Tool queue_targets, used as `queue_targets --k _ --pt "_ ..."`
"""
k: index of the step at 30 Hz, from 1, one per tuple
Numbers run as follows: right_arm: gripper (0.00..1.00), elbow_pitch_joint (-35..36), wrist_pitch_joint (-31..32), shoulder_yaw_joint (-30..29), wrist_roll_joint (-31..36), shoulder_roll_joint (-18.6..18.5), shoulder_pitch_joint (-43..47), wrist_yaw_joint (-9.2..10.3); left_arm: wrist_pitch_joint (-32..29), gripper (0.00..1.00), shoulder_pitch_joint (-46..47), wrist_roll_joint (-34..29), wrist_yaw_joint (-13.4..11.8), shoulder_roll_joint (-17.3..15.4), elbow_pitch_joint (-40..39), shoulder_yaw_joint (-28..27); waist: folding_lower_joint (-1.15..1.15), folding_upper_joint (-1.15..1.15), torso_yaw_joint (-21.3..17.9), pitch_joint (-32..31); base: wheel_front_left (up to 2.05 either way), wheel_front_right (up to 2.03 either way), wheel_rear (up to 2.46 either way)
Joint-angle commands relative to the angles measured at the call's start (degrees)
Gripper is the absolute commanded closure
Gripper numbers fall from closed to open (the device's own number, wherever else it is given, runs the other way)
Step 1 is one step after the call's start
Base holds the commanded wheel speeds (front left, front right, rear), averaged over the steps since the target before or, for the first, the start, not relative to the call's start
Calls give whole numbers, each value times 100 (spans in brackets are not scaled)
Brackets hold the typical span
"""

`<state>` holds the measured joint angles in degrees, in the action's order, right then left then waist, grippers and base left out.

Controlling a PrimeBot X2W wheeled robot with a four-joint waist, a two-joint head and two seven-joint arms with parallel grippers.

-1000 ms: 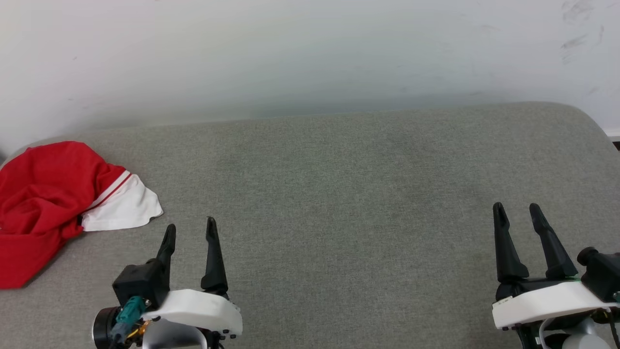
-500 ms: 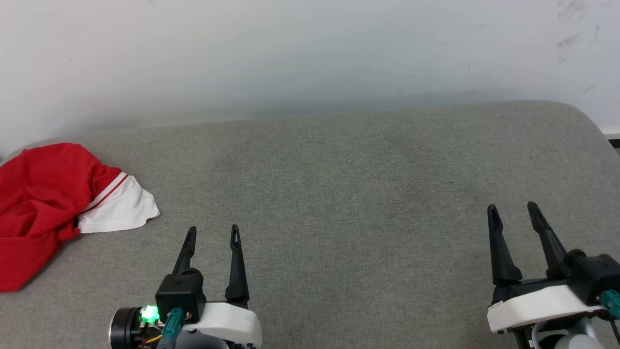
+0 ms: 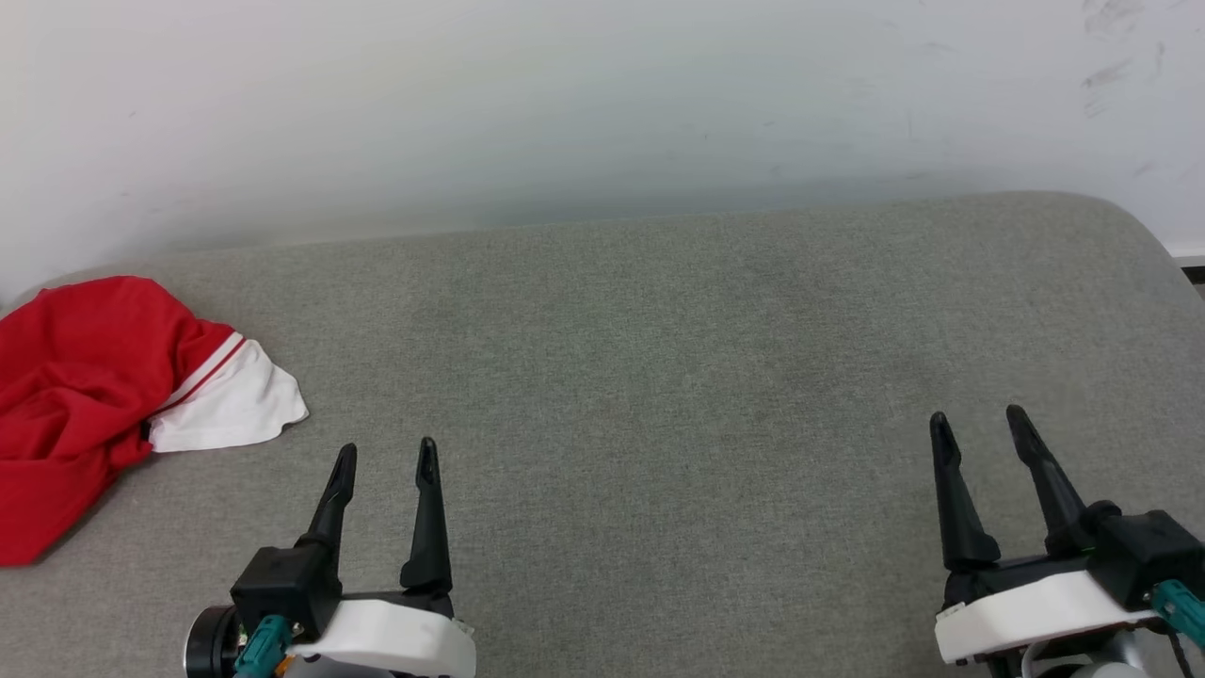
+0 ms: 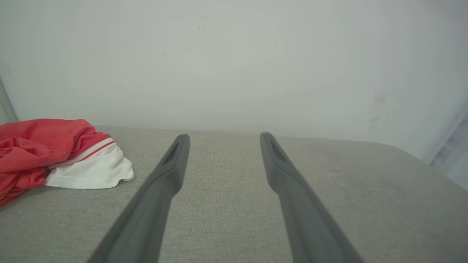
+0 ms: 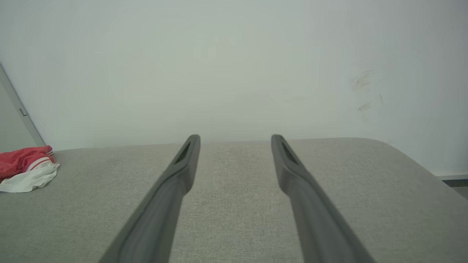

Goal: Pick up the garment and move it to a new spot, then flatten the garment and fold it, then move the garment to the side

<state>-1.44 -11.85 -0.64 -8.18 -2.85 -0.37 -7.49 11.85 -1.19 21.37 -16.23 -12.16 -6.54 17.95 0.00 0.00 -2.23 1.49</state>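
The garment (image 3: 85, 386) is a red jersey with a white panel and red-white trim, lying crumpled at the far left of the grey padded surface (image 3: 659, 358). It also shows at the left of the left wrist view as the garment (image 4: 55, 155) and small at the left edge of the right wrist view as the garment (image 5: 25, 168). My left gripper (image 3: 386, 457) hovers open to the right of and nearer than the garment, holding nothing. At the lower right my right gripper (image 3: 977, 424) is open and empty too.
A pale wall (image 3: 602, 104) rises directly behind the grey surface. The surface's rounded right corner (image 3: 1130, 217) drops off toward a strip of floor at the far right. Wide bare fabric lies between the two grippers.
My left gripper swung right, then back a little left. My right gripper drifted slightly left and down. The garment has not been touched.
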Motion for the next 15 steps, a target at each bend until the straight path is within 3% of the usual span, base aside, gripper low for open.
queue_targets --k 1,7,15 --pt "0 -8 -47 28 78 -6 49 0 57 0 -74 -163 160 69 12 -122 0 0 -7 3 0 0 0" --pt "0 -157 -123 55 220 -6 83 1 123 0 -267 -522 888 430 348 -562 0 0 -34 -10 0 0 0" --pt "0 -204 -207 84 518 -5 88 1 211 0 -376 -1094 1452 729 468 -979 0 0 -72 -6 0 0 0"
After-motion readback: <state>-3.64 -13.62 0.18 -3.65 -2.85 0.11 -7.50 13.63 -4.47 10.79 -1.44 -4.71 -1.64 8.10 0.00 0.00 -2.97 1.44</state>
